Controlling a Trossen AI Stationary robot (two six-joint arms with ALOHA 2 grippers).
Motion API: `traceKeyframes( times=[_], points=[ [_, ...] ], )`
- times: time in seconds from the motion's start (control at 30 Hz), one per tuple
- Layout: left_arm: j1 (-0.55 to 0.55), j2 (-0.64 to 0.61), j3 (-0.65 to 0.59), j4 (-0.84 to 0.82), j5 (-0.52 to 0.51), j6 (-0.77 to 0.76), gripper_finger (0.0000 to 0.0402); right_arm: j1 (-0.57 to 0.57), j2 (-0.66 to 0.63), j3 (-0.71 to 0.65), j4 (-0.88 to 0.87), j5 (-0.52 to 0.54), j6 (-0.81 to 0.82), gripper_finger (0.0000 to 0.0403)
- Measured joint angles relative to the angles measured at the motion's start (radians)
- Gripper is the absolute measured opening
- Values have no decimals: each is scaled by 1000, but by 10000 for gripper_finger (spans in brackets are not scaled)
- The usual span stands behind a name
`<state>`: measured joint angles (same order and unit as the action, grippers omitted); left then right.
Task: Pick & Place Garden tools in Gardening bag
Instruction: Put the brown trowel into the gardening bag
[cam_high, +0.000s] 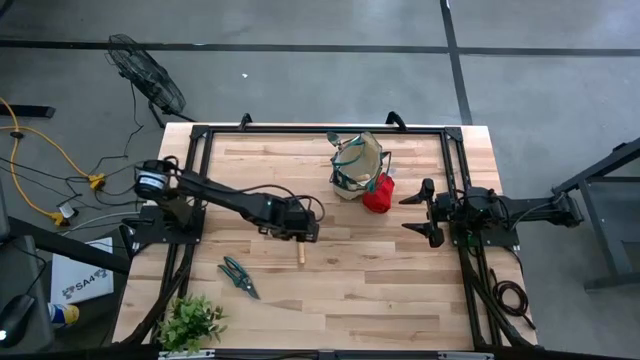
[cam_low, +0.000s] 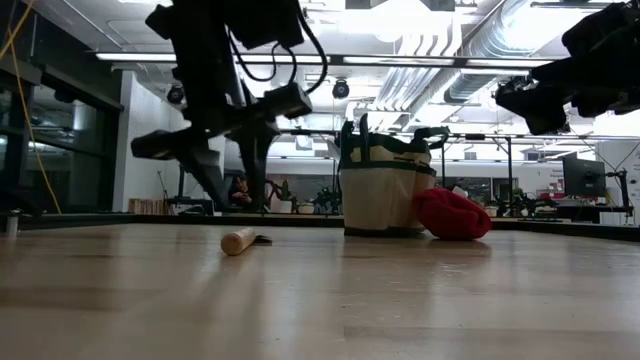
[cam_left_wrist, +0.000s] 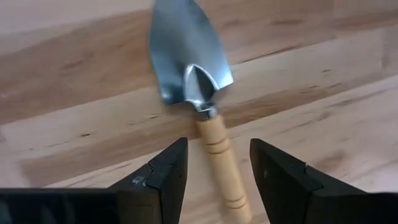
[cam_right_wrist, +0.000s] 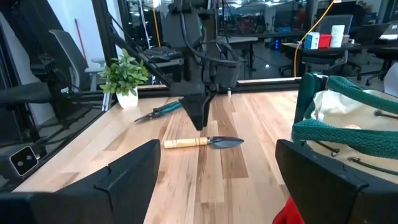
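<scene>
Left gripper (cam_left_wrist: 214, 171) open, hovering over the trowel (cam_left_wrist: 199, 93), fingers either side of its wooden handle, not touching. Trowel lies flat on the table (cam_high: 400, 290). Bag (cam_high: 357, 165) stands upright, red bundle (cam_high: 379, 193) against it. Right gripper (cam_high: 425, 212) open, waiting beside bag.

Grey floor (cam_high: 300, 80); ceiling strip lights (cam_low: 420, 60)

I note a trowel (cam_left_wrist: 198, 87) with glossy bare-metal blade and smooth pale wooden handle, a matt canvas gardening bag (cam_high: 357, 165), a soft red cloth bundle (cam_high: 379, 193), and a satin-finished plank wood tabletop (cam_high: 380, 290).
</scene>
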<state>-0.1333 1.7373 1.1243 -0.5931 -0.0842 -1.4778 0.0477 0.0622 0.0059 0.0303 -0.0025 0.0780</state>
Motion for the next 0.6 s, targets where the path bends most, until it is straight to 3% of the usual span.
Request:
traceKeyframes(
  times=[0.17,0.6],
  points=[
    [-6,34,0,42,25,-20,170,0,0,0,1,0,0,311],
    [-5,42,0,45,-61,-20,170,0,0,0,1,0,0,311]
  ],
)
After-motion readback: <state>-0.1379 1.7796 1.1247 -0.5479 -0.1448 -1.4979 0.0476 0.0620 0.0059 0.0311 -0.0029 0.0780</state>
